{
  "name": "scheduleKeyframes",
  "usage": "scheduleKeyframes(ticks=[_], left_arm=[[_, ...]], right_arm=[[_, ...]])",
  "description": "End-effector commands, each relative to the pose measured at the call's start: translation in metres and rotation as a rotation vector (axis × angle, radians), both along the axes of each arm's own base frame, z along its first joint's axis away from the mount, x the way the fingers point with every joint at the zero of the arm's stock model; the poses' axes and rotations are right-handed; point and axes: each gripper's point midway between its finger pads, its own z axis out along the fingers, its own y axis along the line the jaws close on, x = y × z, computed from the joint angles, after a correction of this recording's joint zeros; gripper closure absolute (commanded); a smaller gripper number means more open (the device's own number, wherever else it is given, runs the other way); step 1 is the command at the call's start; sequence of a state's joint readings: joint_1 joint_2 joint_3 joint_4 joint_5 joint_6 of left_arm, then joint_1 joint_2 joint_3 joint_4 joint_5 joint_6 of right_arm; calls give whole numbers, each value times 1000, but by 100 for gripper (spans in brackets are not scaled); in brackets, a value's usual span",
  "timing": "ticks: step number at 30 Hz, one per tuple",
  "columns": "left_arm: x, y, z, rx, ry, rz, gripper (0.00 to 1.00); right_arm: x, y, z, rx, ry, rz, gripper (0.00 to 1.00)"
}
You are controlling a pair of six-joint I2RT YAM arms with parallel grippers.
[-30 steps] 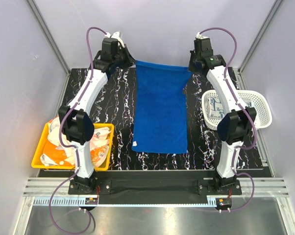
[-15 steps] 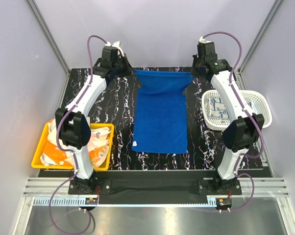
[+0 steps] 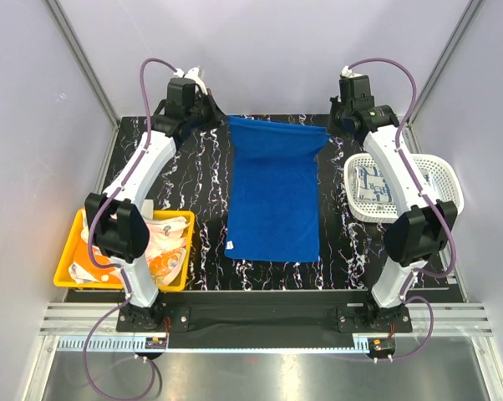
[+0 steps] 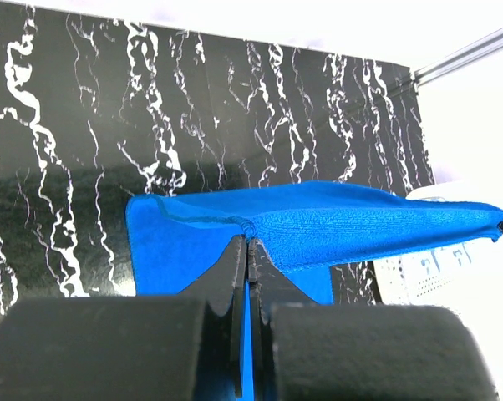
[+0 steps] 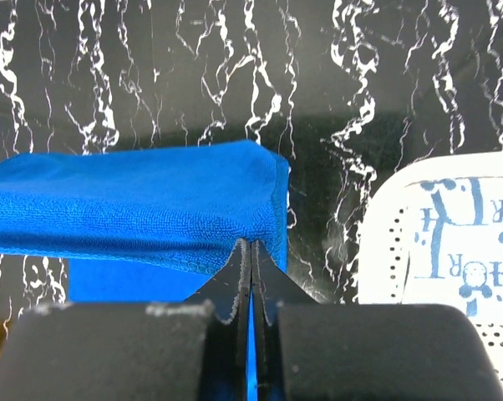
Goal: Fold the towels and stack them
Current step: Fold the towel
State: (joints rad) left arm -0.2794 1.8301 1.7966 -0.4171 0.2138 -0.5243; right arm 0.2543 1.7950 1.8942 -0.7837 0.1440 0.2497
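A royal blue towel (image 3: 272, 200) lies lengthwise down the middle of the black marbled table (image 3: 201, 184). Its far edge is lifted off the table. My left gripper (image 3: 221, 119) is shut on the towel's far left corner (image 4: 250, 230). My right gripper (image 3: 329, 128) is shut on the far right corner (image 5: 253, 238). The lifted edge hangs taut between them, and the rest of the towel rests flat below. A white towel with blue pattern (image 3: 370, 185) lies in the white basket; it also shows in the right wrist view (image 5: 460, 242). Orange-and-white patterned towels (image 3: 164, 251) lie in the yellow bin.
The yellow bin (image 3: 68, 267) sits at the table's left front. The white perforated basket (image 3: 439, 188) sits at the right edge, close to my right arm. Grey walls and metal frame posts (image 3: 84, 67) enclose the table at the back and sides.
Both grippers have moved slightly toward the near side, pulling the towel's far edge tauter and straighter. The near part of the towel has not moved.
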Motion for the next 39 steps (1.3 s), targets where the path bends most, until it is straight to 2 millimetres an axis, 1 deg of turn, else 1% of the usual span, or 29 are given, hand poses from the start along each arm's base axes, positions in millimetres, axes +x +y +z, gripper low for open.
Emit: scheduleKeyframes(ticks=[1,2,4,9,16,17,19,22,23,25,26,29,32,33,35,36,39], left_arm=[[-7,8,36,-22,-93,15,100],[-9,9,33,-21,-87,15,100],[-12,10,36,-23,-92,17,100],[-19,12,36,-28,-87,21,100],[-28,15,31,-24,-77,23,100],[-30,15,33,-27,-81,24,100],[-33,16,29,-24,-72,24,100],[-36,16,30,-32,-75,23,100],[-38,16,25,-31,-65,24,100],[-41,16,28,-37,-72,21,100],[-42,16,23,-35,-64,21,100],[-46,17,23,-39,-61,20,100],[-52,17,19,-44,-55,19,100],[-54,17,14,-42,-43,18,100],[-58,17,14,-43,-44,17,100],[-60,16,10,-41,-38,16,100],[-65,17,7,-41,-34,16,100]], right_arm=[[-12,-9,26,19,-54,-22,100],[-13,-7,26,22,-52,-18,100],[-16,-8,26,24,-50,-18,100],[-23,-10,24,29,-42,-20,100],[-35,-7,14,48,-17,-12,100],[-36,-7,13,51,-13,-13,100],[-40,-7,12,55,-11,-11,100],[-45,-8,10,56,-6,-13,100],[-45,-9,9,57,-5,-17,100],[-48,-8,6,58,2,-12,100],[-49,-8,5,61,5,-13,100],[-54,-7,1,69,13,-10,100],[-60,-7,-4,74,25,-7,100],[-62,-6,-6,77,27,-6,100],[-65,-6,-9,78,34,-3,100],[-68,-5,-12,84,43,2,100],[-75,-2,-23,90,69,11,100]])
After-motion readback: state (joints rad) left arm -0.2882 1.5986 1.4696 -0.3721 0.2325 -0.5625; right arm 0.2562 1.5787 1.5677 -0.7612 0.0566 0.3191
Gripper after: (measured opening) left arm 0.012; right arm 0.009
